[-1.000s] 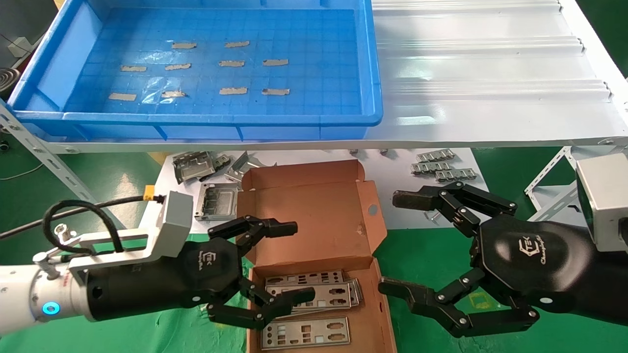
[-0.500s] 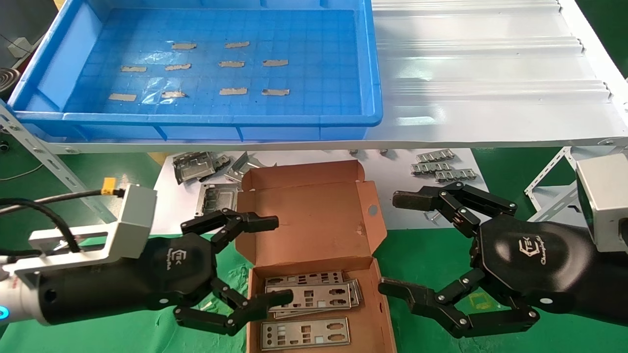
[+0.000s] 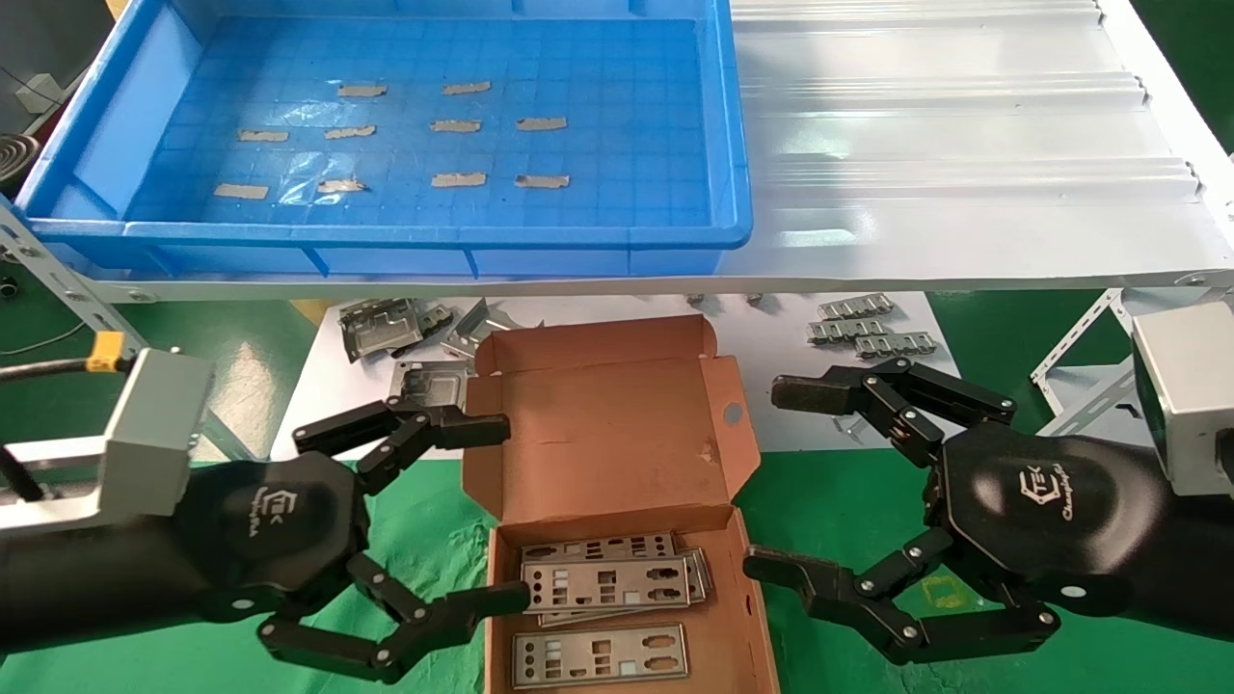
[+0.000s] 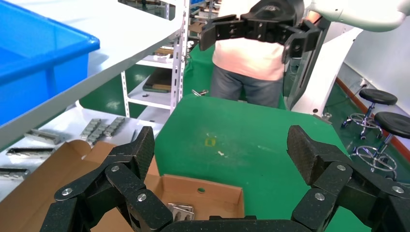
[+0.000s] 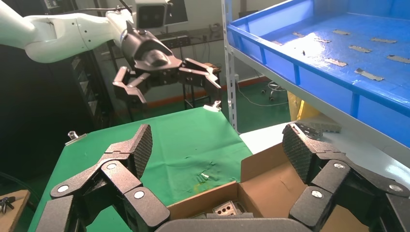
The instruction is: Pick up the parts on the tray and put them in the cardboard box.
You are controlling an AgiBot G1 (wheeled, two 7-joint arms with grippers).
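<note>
The parts [image 3: 605, 585] are being seen lying flat inside the cardboard box [image 3: 617, 453], stacked in a small overlapping pile near the middle of its floor, with one more plate [image 3: 600, 655] lying alone at the near end. The box is being kept open on the green mat [image 3: 848, 482], its lid folded back toward the shelf and the flap with the round hole [image 3: 733, 413] standing on the robot's right side. The tray [image 3: 733, 125] is being carried on the white shelf [image 3: 964, 145] above and behind the box; only short grey tape strips [image 3: 458, 125] are being shown on its grid floor.

The left gripper [image 3: 492, 511] is being held just to the left of the box, its fingers spread wide and grasping nothing; one fingertip [image 3: 477, 427] is being held at the lid's left edge and the other [image 3: 501, 600] at the box's left wall beside the pile. The right gripper [image 3: 786, 477] is being held to the right of the box, likewise spread wide and empty, apart from the cardboard.

Grey stamped frames [image 3: 386, 328] and ridged clips [image 3: 868, 328] are being left on the white sheet [image 3: 771, 337] behind the box
</note>
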